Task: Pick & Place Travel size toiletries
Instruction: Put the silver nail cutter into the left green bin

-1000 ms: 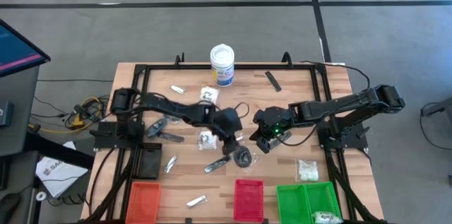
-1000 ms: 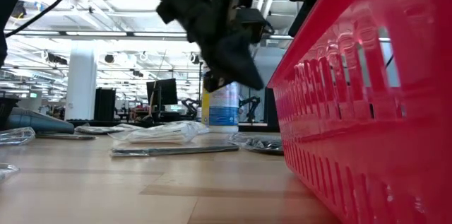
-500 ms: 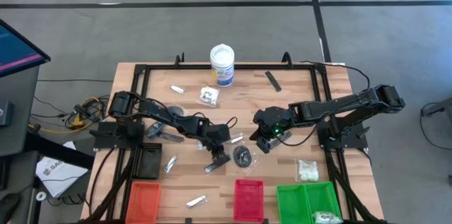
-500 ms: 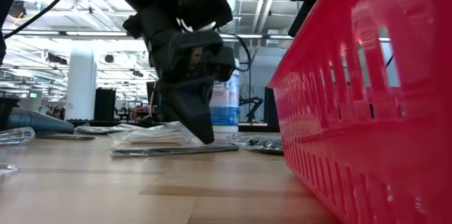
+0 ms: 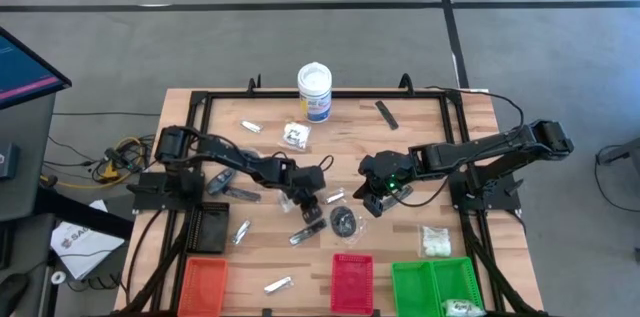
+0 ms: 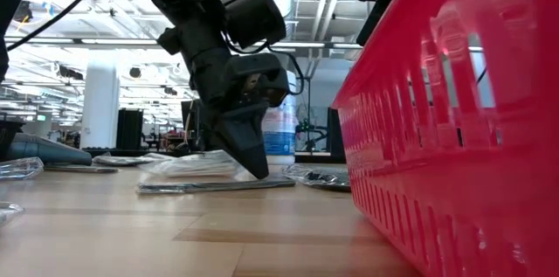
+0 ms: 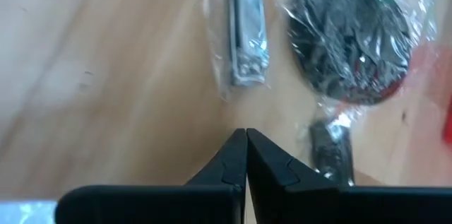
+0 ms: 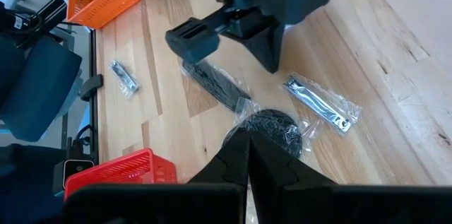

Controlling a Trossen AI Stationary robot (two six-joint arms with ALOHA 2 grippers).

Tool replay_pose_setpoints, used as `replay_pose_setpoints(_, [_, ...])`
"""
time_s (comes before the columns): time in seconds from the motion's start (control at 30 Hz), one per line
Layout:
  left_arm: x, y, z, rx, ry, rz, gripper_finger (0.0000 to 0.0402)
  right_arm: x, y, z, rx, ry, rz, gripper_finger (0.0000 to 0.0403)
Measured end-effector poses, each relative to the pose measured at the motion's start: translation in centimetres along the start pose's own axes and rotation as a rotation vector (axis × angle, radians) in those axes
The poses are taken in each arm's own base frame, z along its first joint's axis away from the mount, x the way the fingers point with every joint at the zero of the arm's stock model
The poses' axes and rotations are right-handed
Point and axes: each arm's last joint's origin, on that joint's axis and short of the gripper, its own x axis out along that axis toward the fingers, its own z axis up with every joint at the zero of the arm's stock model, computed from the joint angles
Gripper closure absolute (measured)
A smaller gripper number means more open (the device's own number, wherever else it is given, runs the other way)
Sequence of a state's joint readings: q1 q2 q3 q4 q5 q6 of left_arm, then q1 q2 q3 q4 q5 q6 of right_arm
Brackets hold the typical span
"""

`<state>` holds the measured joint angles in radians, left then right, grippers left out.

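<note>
Left gripper at frame centre, fingers pressed together, empty, poised over the clear-wrapped silvery metal clipper and the bagged dark round disc. Right gripper waits just right, also closed. Step: approach. Next needs fingers spread, then descent.

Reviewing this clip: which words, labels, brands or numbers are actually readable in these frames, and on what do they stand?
No text can be read in any view.
White tub: blue label, print too small in the high view and blurred in the low view.
Paper on the floor left of the table: dark lettering, too small to make out.
Monitor at the left edge: lit screen, nothing legible.
Wrapped nail clipper: no marking legible.
</note>
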<state>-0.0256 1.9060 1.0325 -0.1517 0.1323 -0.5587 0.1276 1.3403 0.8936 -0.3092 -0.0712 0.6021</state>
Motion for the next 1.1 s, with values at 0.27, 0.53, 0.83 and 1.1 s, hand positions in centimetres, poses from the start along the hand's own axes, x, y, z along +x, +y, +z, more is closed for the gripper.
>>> replay_pose_setpoints(0.27, [-0.1,-0.5,1.1,0.014,-0.053,-0.156,0.0401,0.0,0.0,0.0,-0.003,0.000,0.000,0.0403])
replay_pose_setpoints(0.53, [-0.2,-0.4,1.4,0.009,-0.079,-0.156,0.0401,0.0,0.0,0.0,-0.027,0.000,-0.001,0.0403])
replay_pose_setpoints(0.83, [-0.5,1.4,2.4,-0.032,-0.102,-0.131,0.0401,0.0,0.0,0.0,-0.037,0.000,-0.001,0.0403])
replay_pose_setpoints(1.1, [-0.5,0.3,1.6,-0.034,-0.016,-0.206,0.0401,0.0,0.0,0.0,-0.036,0.001,-0.001,0.0403])
